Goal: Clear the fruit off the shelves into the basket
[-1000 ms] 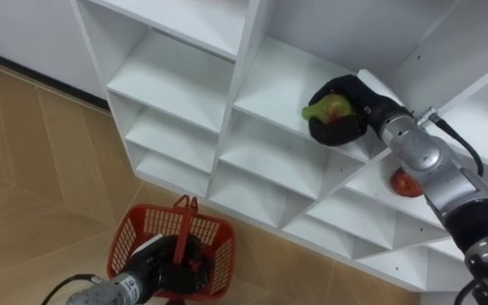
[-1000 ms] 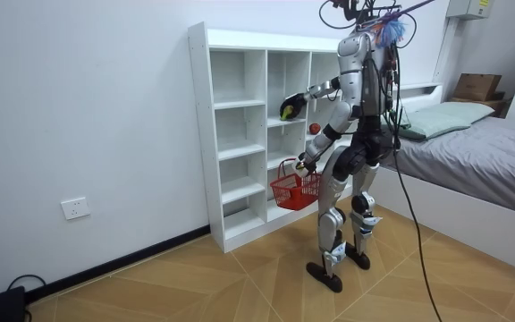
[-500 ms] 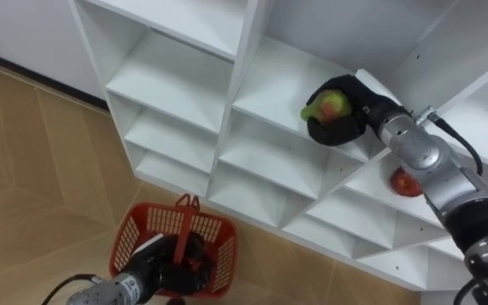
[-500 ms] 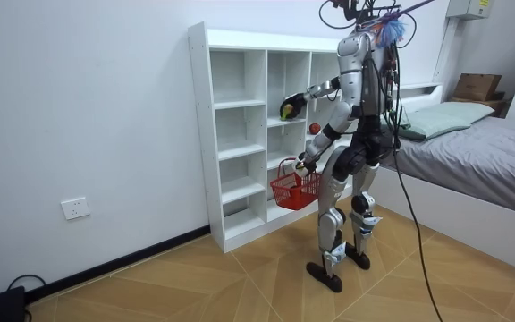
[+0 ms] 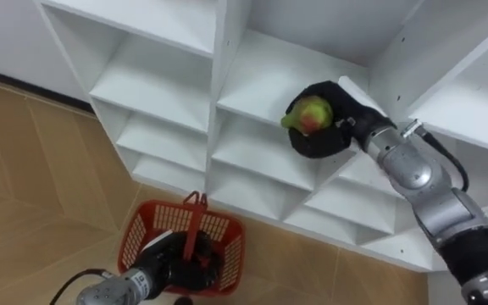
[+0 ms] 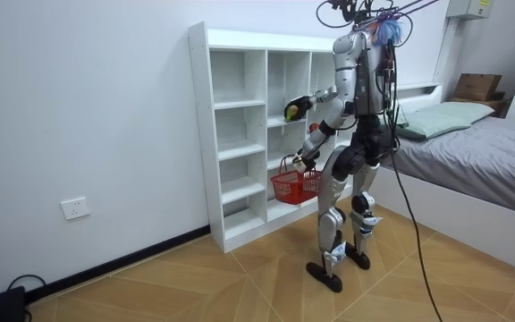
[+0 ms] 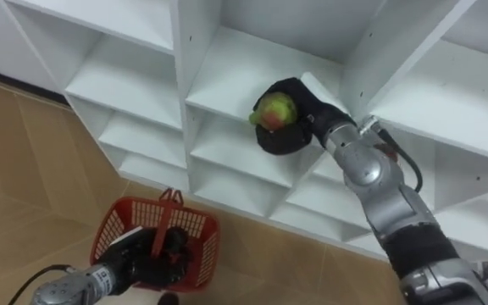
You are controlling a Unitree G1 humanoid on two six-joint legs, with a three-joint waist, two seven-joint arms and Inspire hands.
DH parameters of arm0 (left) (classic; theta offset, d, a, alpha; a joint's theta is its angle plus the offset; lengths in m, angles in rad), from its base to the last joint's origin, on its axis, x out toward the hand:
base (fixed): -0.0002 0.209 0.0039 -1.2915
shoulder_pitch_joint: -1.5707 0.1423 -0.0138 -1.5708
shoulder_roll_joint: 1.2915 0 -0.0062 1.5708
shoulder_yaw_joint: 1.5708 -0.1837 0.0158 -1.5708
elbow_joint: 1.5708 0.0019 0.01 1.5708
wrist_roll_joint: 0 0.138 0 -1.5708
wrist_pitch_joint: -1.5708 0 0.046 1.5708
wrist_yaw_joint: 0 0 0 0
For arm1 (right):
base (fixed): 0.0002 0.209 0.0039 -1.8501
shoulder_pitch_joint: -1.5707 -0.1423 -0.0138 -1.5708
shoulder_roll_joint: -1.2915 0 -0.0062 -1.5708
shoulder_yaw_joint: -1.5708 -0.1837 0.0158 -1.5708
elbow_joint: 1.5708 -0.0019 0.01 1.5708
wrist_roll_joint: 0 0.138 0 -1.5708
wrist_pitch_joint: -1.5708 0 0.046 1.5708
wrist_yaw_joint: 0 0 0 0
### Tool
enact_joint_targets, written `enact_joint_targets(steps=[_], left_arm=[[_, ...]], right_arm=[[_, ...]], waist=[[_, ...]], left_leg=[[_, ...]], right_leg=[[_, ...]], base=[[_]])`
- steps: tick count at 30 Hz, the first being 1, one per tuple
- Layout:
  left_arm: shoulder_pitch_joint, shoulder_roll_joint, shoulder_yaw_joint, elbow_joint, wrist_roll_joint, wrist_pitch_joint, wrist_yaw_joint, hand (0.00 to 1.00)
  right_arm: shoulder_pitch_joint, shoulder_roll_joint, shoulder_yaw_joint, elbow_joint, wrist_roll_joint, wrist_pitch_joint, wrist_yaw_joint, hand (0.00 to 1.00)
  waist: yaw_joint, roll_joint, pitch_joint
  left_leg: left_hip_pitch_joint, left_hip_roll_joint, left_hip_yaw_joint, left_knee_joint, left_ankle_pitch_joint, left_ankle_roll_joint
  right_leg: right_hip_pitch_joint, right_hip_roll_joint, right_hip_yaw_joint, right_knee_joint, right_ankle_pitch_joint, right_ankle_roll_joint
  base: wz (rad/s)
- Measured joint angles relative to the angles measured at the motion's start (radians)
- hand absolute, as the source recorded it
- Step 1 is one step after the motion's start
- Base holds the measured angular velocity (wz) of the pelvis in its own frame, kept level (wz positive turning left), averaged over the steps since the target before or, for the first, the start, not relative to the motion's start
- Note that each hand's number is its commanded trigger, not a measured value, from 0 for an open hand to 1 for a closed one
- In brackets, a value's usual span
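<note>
a: moved since the earlier frame: right robot hand (image 5: 327, 140), drawn a little back from the closet (image 5: 163, 80) in the room view, the arm more bent. the eye views' sideways shift is the camera's own.

b: what does that robot hand carry?

a: one fruit (image 5: 309, 113), green with a red blush, cupped in the palm with the fingers curled round it. it is held in the air before the closet's middle column, just clear of the shelf edge.

b: and the left robot hand (image 5: 174, 259)?

a: low, at the eye view's lower left, closed on the handle of the red basket (image 5: 132, 241). the basket hangs above the wooden floor (image 5: 24, 169), well below the fruit.

b: how far along is the task?

a: judged from these views, one pick is done and its drop is not. the fruit is out of the closet but not yet in the basket. whether the basket already holds fruit cannot be told, since the left robot hand hides much of its inside. left to do: lower the fruit into the basket, then go over the other compartments.
</note>
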Motion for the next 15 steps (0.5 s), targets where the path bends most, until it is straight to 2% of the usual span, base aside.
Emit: enact_joint_targets(steps=[2, 4, 8, 12, 15], left_arm=[[0.000, 0.000, -0.013, 0.000, -0.001, -0.011, 0.006, 1.00], [0.000, 0.003, -0.016, 0.001, -0.001, -0.017, 0.006, 1.00], [-0.004, 0.000, -0.018, 0.002, -0.001, -0.028, -0.001, 1.00], [-0.005, -0.001, -0.021, 0.002, -0.022, -0.039, -0.003, 1.00], [-0.008, -0.006, -0.021, 0.002, -0.023, -0.043, -0.003, 1.00]], right_arm=[[0.037, 0.008, 0.006, -0.027, 0.008, 0.000, 0.004, 1.00], [0.092, 0.011, 0.028, -0.073, 0.009, -0.016, 0.015, 1.00], [0.201, 0.013, 0.114, -0.075, -0.001, 0.009, 0.107, 1.00], [0.232, 0.013, 0.140, -0.093, -0.009, 0.010, 0.172, 1.00], [0.230, 0.016, 0.140, -0.118, -0.014, 0.007, 0.203, 1.00]], waist=[[0.000, 0.010, -0.0014], [-0.006, 0.015, -0.0025], [-0.017, 0.024, -0.0014], [-0.031, 0.032, -0.0011], [-0.039, 0.036, -0.0024]], left_leg=[[0.011, 0.002, 0.015, -0.007, 0.000, 0.000], [0.019, 0.002, 0.023, -0.018, 0.000, 0.000], [0.016, 0.006, 0.050, -0.023, 0.001, 0.002], [-0.011, 0.013, 0.079, -0.022, 0.002, 0.003], [-0.011, 0.014, 0.081, -0.022, 0.002, 0.003]], right_leg=[[-0.001, 0.002, 0.020, 0.001, 0.001, 0.002], [0.000, 0.003, 0.032, 0.001, 0.003, 0.002], [-0.021, 0.005, 0.057, 0.001, 0.010, 0.002], [-0.062, 0.009, 0.080, 0.004, 0.020, -0.001], [-0.063, 0.012, 0.085, 0.002, 0.021, -0.001]], base=[[-0.22], [-0.17], [-0.19], [-0.23], [-0.04]])
